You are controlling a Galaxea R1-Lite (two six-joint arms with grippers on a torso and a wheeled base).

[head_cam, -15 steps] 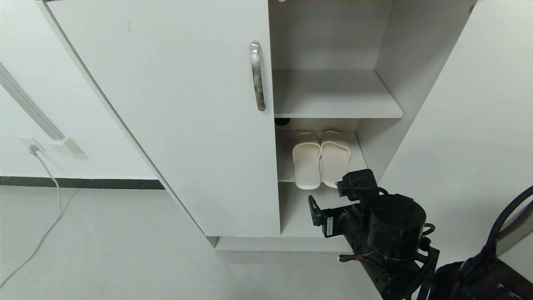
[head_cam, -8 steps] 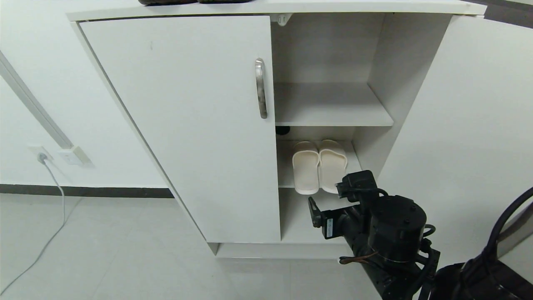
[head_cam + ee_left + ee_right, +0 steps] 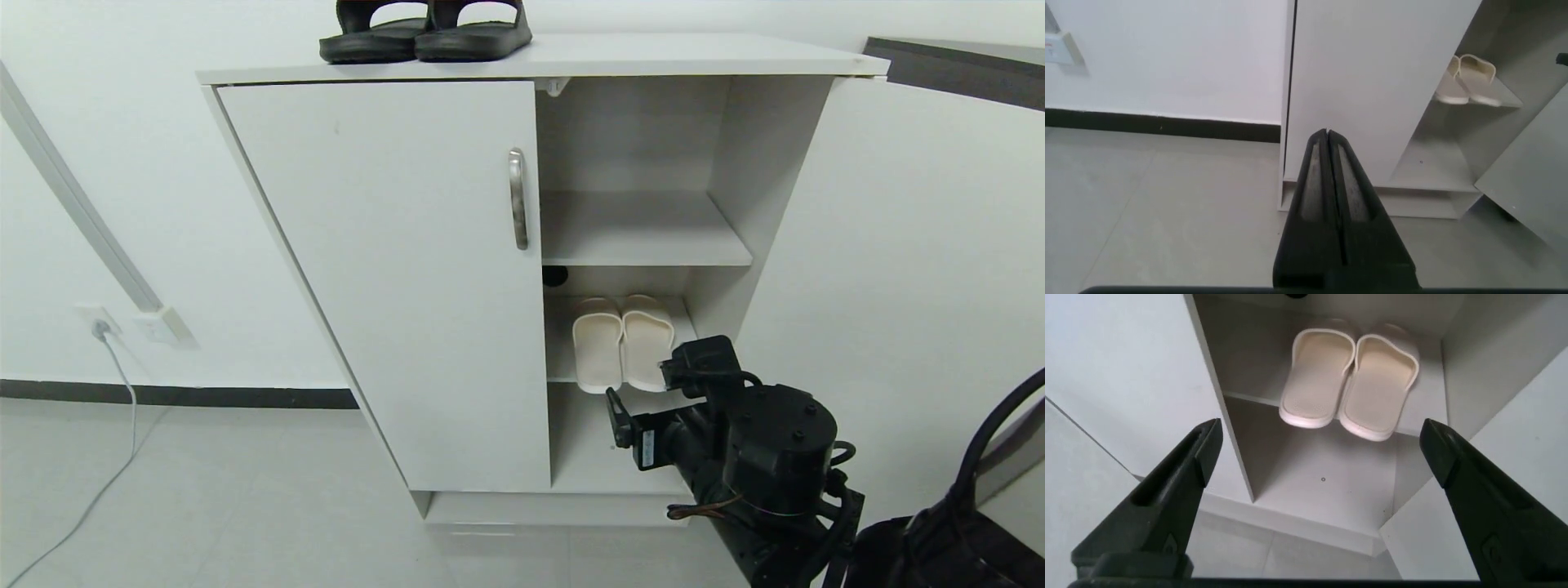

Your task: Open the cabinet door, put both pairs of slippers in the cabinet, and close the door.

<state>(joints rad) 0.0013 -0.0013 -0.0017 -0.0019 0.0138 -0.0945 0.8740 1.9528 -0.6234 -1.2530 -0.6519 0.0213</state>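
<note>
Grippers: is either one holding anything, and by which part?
Nothing is held. The right gripper is open and empty, facing the cream slippers; the left gripper is shut on nothing.

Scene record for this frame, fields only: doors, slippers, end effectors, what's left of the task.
left door: closed
right door: swung open
white slippers: side by side on lower shelf, inside
black slippers: on cabinet top, outside
right end effector: open, empty, in front of the open side, low
left end effector: shut, empty, low, facing the cabinet
left to do: black slippers in, right door closed
</note>
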